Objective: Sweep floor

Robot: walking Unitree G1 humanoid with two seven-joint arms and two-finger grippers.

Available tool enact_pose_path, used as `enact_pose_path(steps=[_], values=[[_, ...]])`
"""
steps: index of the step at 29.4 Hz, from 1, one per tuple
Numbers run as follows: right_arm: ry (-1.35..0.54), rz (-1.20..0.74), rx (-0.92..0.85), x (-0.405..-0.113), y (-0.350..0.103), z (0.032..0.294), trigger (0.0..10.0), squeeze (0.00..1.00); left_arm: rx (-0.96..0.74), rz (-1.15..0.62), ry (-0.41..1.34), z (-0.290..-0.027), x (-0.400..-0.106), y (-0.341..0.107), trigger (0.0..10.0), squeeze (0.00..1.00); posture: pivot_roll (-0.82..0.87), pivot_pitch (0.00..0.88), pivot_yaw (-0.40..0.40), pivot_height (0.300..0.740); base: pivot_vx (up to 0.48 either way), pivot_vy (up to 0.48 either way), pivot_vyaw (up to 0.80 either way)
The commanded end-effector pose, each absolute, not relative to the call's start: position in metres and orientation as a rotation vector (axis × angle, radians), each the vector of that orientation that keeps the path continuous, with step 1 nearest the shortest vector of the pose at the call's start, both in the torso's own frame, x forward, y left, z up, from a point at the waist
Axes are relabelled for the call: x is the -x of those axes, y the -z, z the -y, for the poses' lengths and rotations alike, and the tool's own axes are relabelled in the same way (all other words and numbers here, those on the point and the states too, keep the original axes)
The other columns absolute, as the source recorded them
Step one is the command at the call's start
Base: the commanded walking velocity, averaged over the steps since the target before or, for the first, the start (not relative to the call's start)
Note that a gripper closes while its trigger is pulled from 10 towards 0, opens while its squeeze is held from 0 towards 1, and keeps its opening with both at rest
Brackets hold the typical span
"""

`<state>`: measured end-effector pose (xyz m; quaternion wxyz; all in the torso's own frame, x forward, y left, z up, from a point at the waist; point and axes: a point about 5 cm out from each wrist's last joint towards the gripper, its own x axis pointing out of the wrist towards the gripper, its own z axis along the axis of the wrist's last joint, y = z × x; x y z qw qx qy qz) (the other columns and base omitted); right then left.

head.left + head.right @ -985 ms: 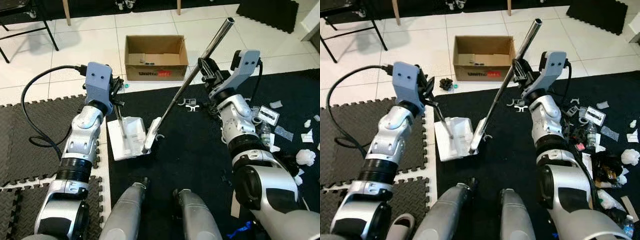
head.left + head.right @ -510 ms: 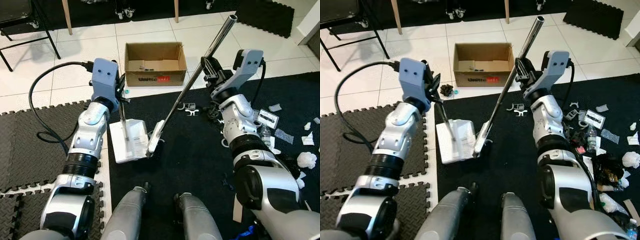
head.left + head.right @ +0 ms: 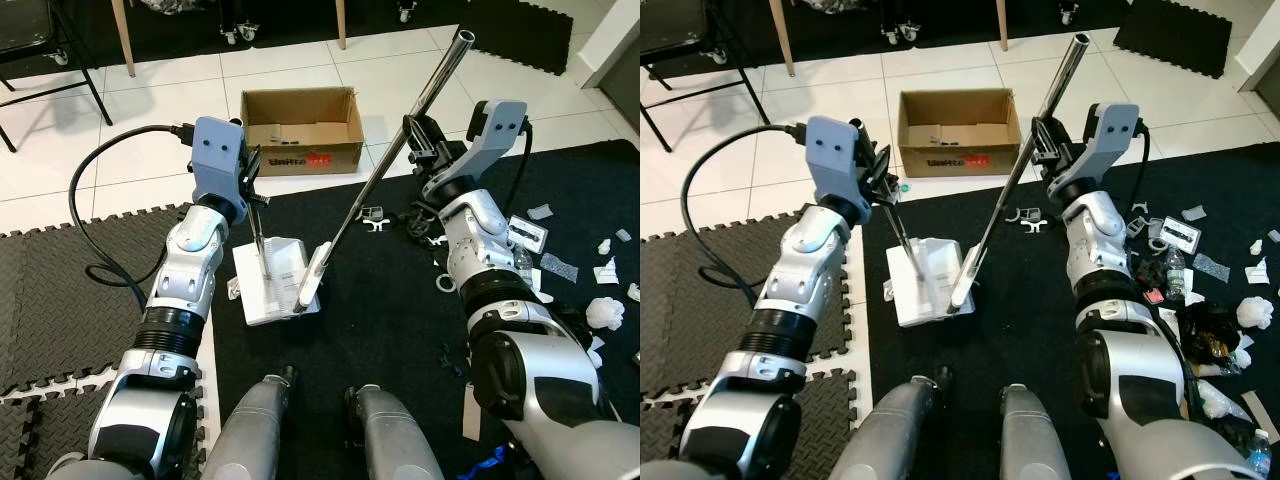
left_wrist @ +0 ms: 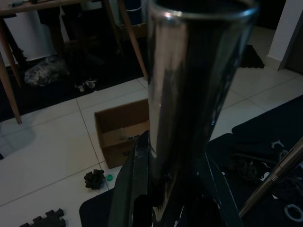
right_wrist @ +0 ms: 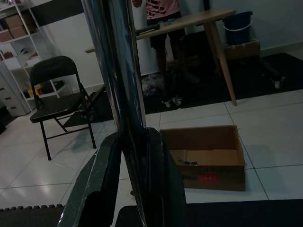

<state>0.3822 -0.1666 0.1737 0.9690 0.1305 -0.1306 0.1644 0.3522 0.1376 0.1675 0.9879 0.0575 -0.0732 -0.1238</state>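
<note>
The left hand [image 3: 883, 172] is pressed shut around the thin upright handle of the white dustpan [image 3: 930, 284], which rests on the black mat [image 3: 1020, 330] near the robot's legs. The broom [image 3: 1015, 170] is held slanted by the right hand [image 3: 1045, 148], clamped on its metal pole; its head touches the dustpan's right edge. A cardboard box [image 3: 960, 130] lies farther off on the tiles. Scattered litter [image 3: 1200, 270] is seen on the right.
</note>
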Motion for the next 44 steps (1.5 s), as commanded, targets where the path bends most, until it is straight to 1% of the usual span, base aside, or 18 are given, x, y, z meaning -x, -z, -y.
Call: enact_pose_path(steps=[1, 14, 24, 29, 34, 44], values=[[-0.334, 0.290, -0.255, -0.382, -0.177, 0.167, 10.0, 0.00, -0.122, 0.203, 0.252, -0.135, -0.352, -0.175, 10.0, 0.00, 0.01, 0.104, 0.019, 0.740, 0.000, 0.000, 0.00], [-0.330, 0.280, -0.256, -0.382, -0.175, 0.168, 10.0, 0.00, -0.126, 0.197, 0.253, -0.135, -0.352, -0.173, 10.0, 0.00, 0.01, 0.109, 0.017, 0.740, 0.000, 0.000, 0.00], [-0.307, 0.239, -0.252, -0.380, -0.164, 0.172, 10.0, 0.00, -0.143, 0.154, 0.226, -0.145, -0.349, -0.157, 10.0, 0.00, 0.01, 0.104, 0.016, 0.740, 0.000, 0.000, 0.00], [-0.273, 0.195, -0.249, -0.376, -0.151, 0.178, 10.0, 0.00, -0.158, 0.125, 0.217, -0.150, -0.346, -0.148, 10.0, 0.00, 0.02, 0.096, 0.018, 0.740, 0.000, 0.000, 0.00], [-0.226, 0.133, -0.253, -0.369, -0.132, 0.186, 10.0, 0.00, -0.159, 0.070, 0.193, -0.159, -0.339, -0.127, 10.0, 0.00, 0.02, 0.083, 0.020, 0.740, 0.000, 0.000, 0.00], [-0.205, 0.069, -0.254, -0.361, -0.112, 0.186, 10.0, 0.00, -0.158, -0.001, 0.170, -0.166, -0.325, -0.095, 10.0, 0.00, 0.02, 0.045, 0.026, 0.740, 0.000, 0.000, 0.00]])
